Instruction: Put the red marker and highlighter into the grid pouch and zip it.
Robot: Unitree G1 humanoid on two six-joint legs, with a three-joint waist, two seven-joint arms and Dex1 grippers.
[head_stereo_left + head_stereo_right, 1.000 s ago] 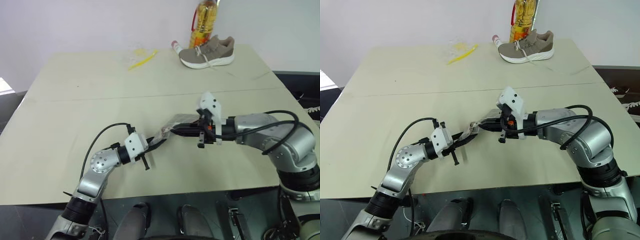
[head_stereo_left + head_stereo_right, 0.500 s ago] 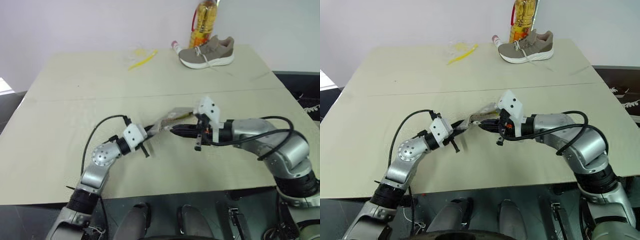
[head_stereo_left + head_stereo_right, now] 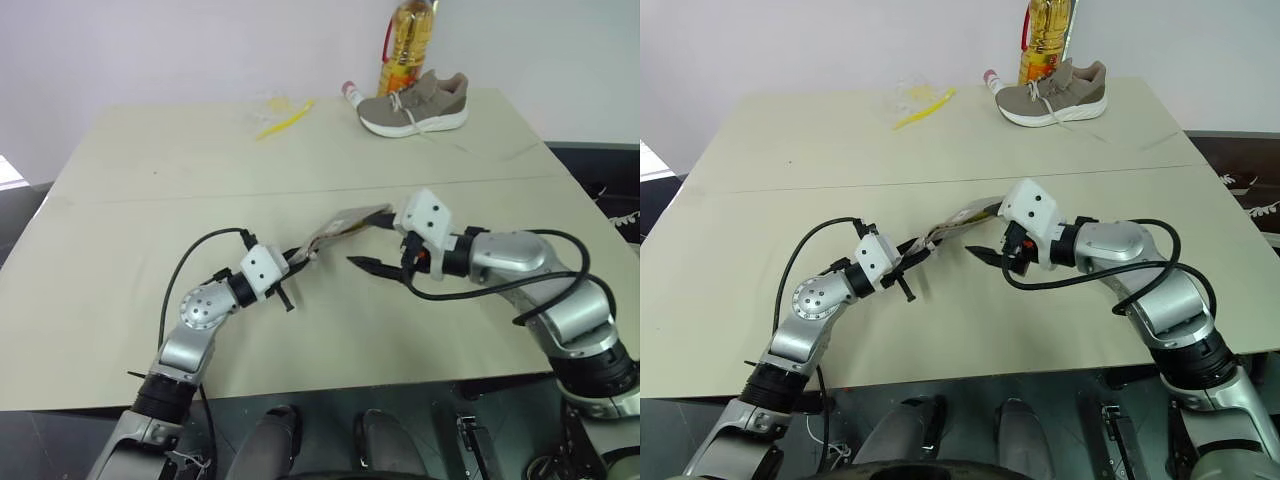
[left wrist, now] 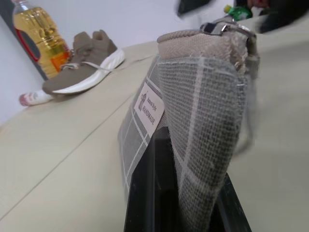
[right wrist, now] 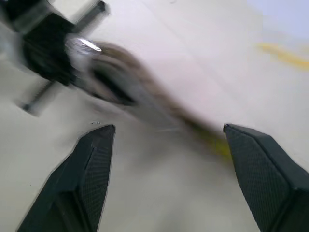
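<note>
Lets go on the right: a second ago clamped on the far end of the pouch (image 3: 340,225), now spread wide at the right gripper (image 3: 368,266) and drawn back, just beside the pouch but clear of it, with nothing between the fingers. Still pinches hard on the left: shut at the left gripper (image 3: 303,257) over the near end of the pouch, carrying it alone above the table (image 3: 150,200), tilted up and away from the robot. Has lifted and shifted the pouch slightly further out over the same second, so no slack or sag after the release. Shows the zipper pull (image 4: 212,28) at the upper end of the pouch in the left wrist view, and a faint yellow smear near the far end in the right wrist view; too blurred to call that the highlighter. Cannot tell where the red marker is; probably inside, though unconfirmed. Reads as the end of a pull or a tuck at the far end rather than a finished job: cannot tell from here whether fully zipped. Calls next, most likely, for a fresh bite on the pull and a steady draw along the seam against the left-hand hold.
</note>
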